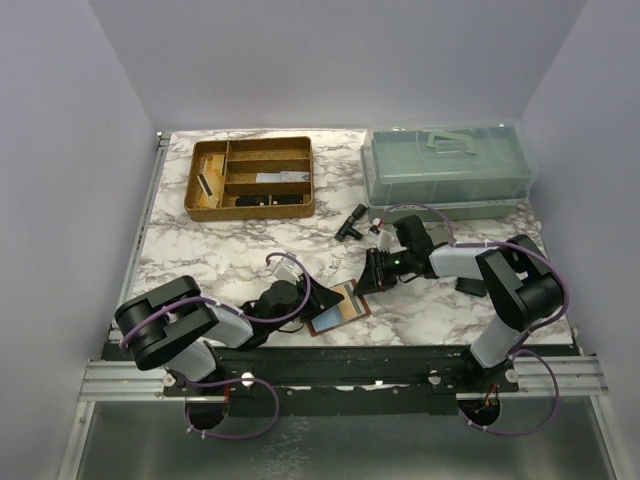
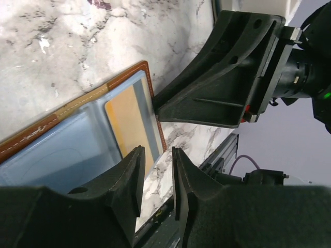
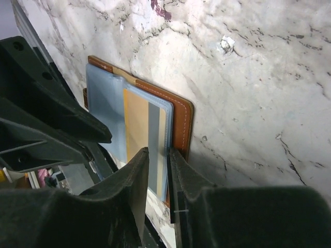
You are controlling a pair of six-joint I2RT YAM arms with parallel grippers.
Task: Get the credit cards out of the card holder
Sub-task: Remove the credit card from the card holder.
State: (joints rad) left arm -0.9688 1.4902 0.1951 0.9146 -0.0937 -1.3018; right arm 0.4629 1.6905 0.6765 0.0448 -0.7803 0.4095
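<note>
The card holder, reddish-brown leather with pale blue clear pockets, lies open on the marble near the front edge. A yellow-orange credit card with a grey stripe sits in its end pocket. My left gripper hovers over the holder's far side, its jaws narrowly open with only marble and rail showing in the gap. My right gripper meets the holder's other end. Its jaws stand a little apart, with the edge of the card and pocket showing in the gap. The brown cover lies just beyond its right finger.
A gold-brown divided tray stands at the back left and a clear lidded box at the back right. A small black part lies between them. The metal rail runs close in front of the holder's near edge.
</note>
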